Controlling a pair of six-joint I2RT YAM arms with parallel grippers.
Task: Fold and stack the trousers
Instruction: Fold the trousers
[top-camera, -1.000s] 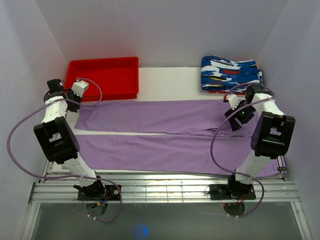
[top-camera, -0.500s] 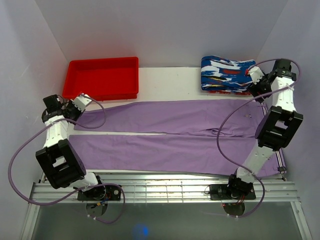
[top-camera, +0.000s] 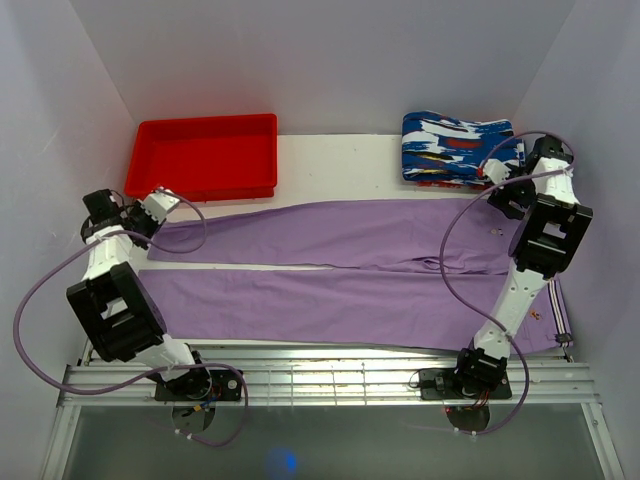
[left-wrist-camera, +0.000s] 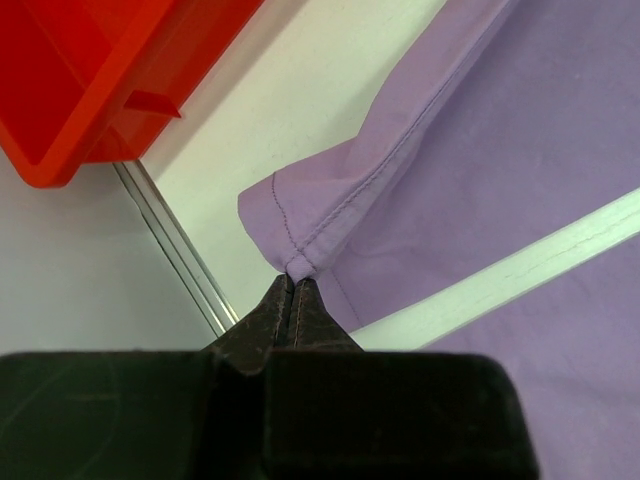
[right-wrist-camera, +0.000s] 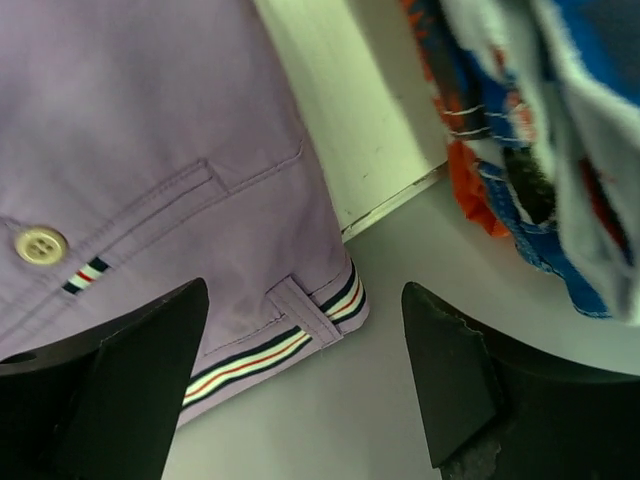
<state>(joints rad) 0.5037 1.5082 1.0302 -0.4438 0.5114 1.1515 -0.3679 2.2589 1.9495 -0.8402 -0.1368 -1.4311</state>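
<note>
The lilac trousers (top-camera: 330, 262) lie spread flat across the table, legs to the left and waist to the right. My left gripper (top-camera: 152, 207) is shut on the hem corner (left-wrist-camera: 300, 255) of the far leg, and its tips (left-wrist-camera: 293, 287) pinch the stitched edge. My right gripper (top-camera: 500, 188) hovers open over the far corner of the waistband (right-wrist-camera: 318, 325). The striped band and a belt loop show between its jaws (right-wrist-camera: 305, 300), which touch nothing. A button (right-wrist-camera: 40, 245) sits by a pocket seam.
A red tray (top-camera: 205, 155) stands at the back left, just beyond the held hem (left-wrist-camera: 90, 80). Folded blue-white-red patterned garments (top-camera: 460, 148) are stacked at the back right, close to the right gripper (right-wrist-camera: 540, 150). Side walls stand close to both arms.
The left gripper has drawn the far leg's hem slightly toward the front, away from the tray. The right gripper left the middle of the waist, swung to the far right, and now hangs over the waistband corner.
</note>
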